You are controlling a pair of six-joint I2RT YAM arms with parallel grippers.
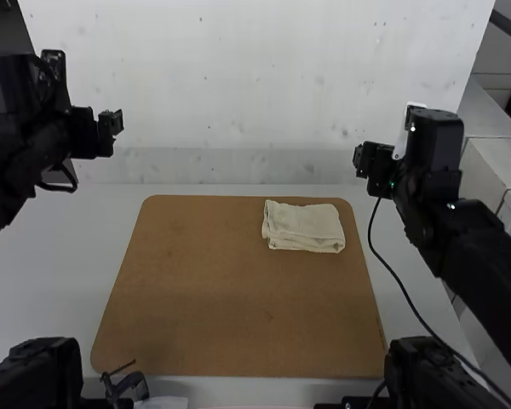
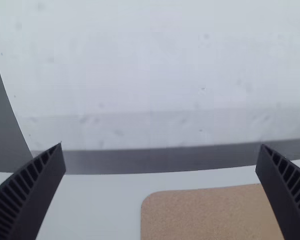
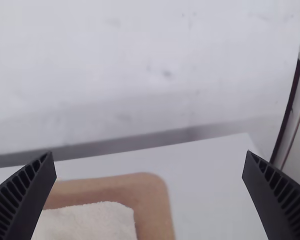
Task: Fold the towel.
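The cream towel (image 1: 303, 226) lies folded into a small, layered rectangle near the brown board's far right corner; part of the towel (image 3: 90, 222) also shows in the right wrist view. My left gripper (image 1: 112, 123) is held up at the far left, well away from the towel. In its wrist view the left gripper (image 2: 161, 159) stands open, nothing between its fingers. My right gripper (image 1: 362, 160) is raised beyond the towel's right side, not touching it. The right wrist view shows the right gripper (image 3: 148, 162) open and holding nothing.
The brown board (image 1: 230, 298) lies on a white table (image 1: 51, 264). A pale upright panel (image 1: 238, 85) stands along the table's far edge. A black cable (image 1: 400, 285) hangs from the right arm over the table's right side. A small black object (image 1: 128, 388) sits at the near edge.
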